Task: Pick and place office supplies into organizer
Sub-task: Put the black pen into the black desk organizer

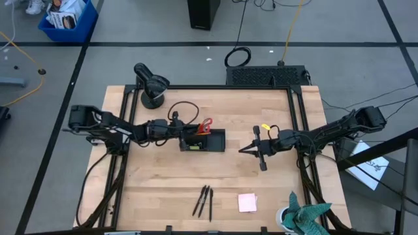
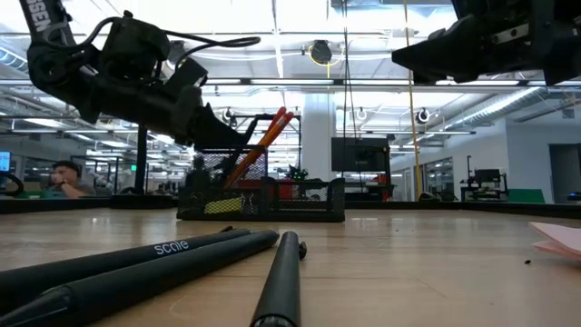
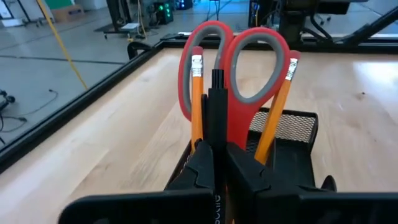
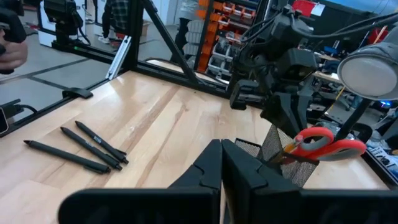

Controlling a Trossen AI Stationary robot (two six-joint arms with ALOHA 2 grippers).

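Note:
The black mesh organizer [image 1: 212,141] sits mid-table. Red-handled scissors [image 3: 231,68] and two orange pencils [image 3: 197,99] stand upright in its left end, and a small yellow piece [image 2: 222,207] lies inside. My left gripper [image 3: 217,163] is at that left end, shut on a black pen [image 3: 216,106]. Three more black pens [image 1: 204,201] and a pink sticky-note pad [image 1: 247,202] lie near the table's near edge. My right gripper [image 1: 247,149] hovers shut to the right of the organizer, holding nothing. My left gripper pinches the black pen's shaft [image 3: 216,140] between its two fingers [image 3: 200,167], coming from the table's left, slanting slightly down, with the fingers across the pen. The pen stands upright among the pencils and scissors. Its lower end is hidden behind my fingers.
A round black dome device [image 1: 151,86] stands at the far left corner, and a coiled cable [image 1: 185,109] lies behind the organizer. A teal-green cloth [image 1: 307,215] sits at the near right corner. Bare wood lies between the organizer and the loose pens.

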